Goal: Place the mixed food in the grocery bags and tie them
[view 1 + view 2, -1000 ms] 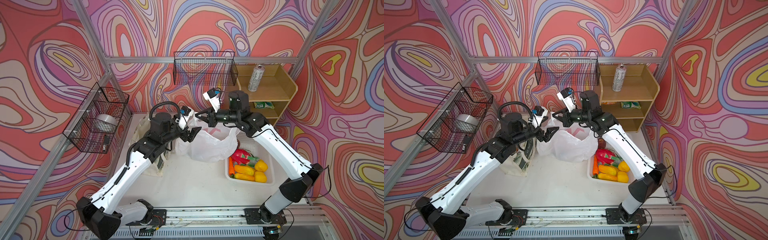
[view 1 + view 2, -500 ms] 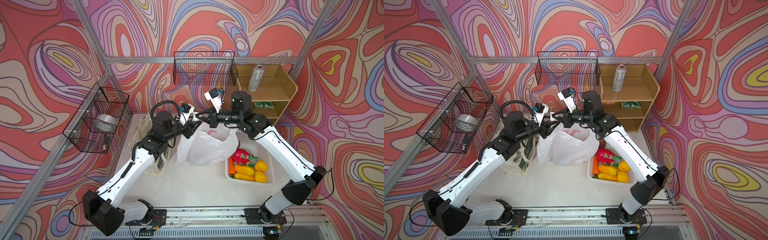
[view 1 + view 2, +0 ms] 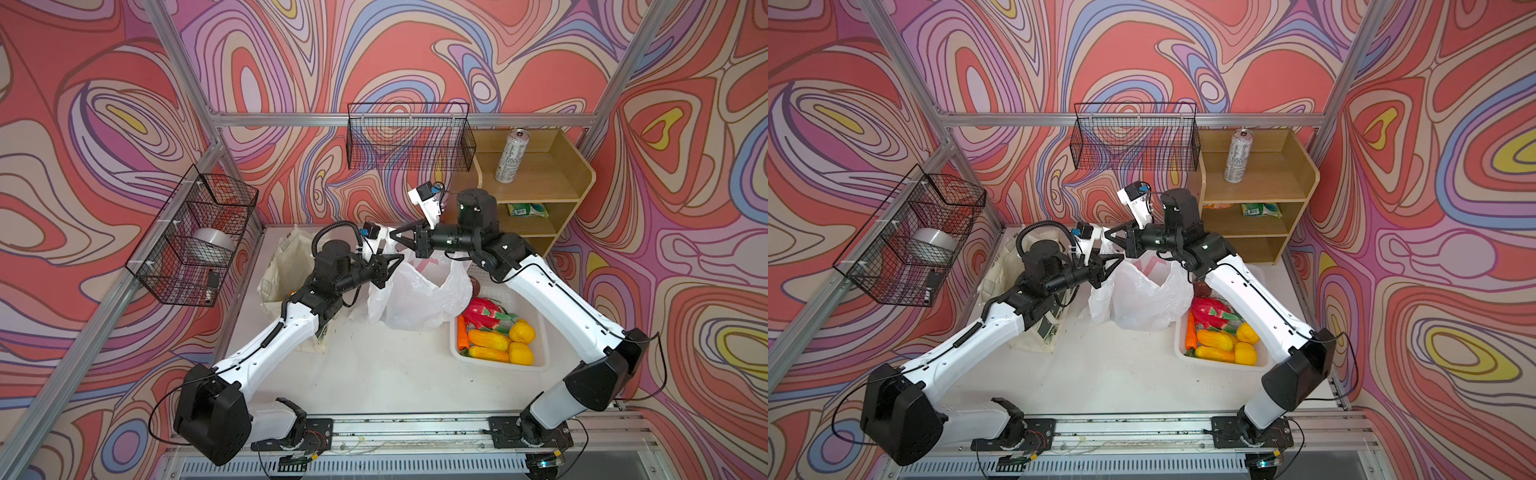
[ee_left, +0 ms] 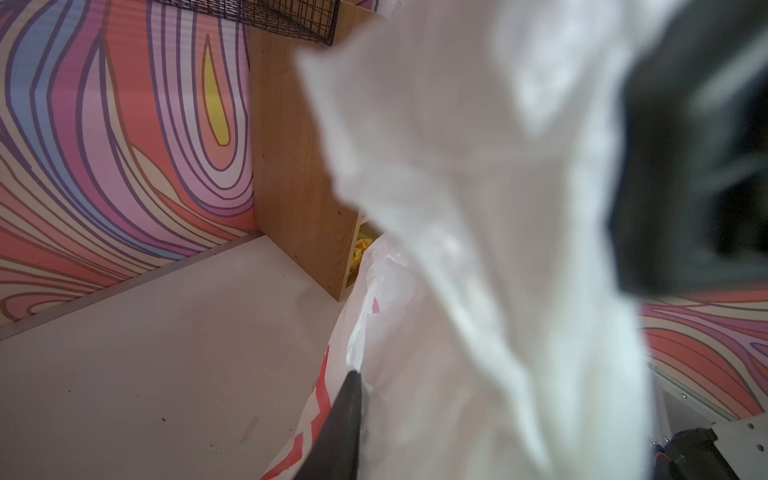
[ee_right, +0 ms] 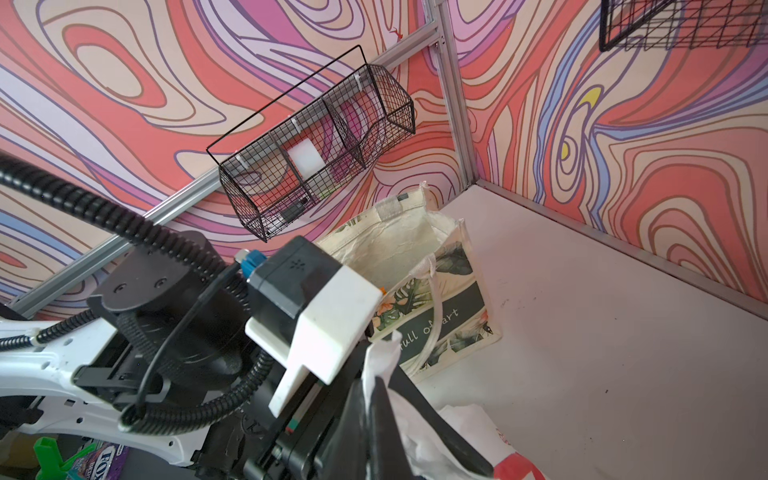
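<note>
The task seems to be in its early part. The white plastic bag stands on the tabletop directly under both tools, its mouth held up. The right tool is pressed together on a strip of the bag's film, probably a handle. The left tool, just beside it, has its fingers still part open at the rim and is closing on film too. Much food is not packed: the dragon fruit, the carrot and the yellow vegetables lie in the white basket below the right tool's arm, and the silver can and a green snack packet sit on the wooden shelf behind the right tool. Nothing is tied. The top views show this food. The right wrist view and the top left view look into the canvas tote, behind the left tool, and something orange shows inside it. The left wrist view shows one finger with film against it; the second finger is hidden. What the plastic bag contains, I cannot tell from any view.
</note>
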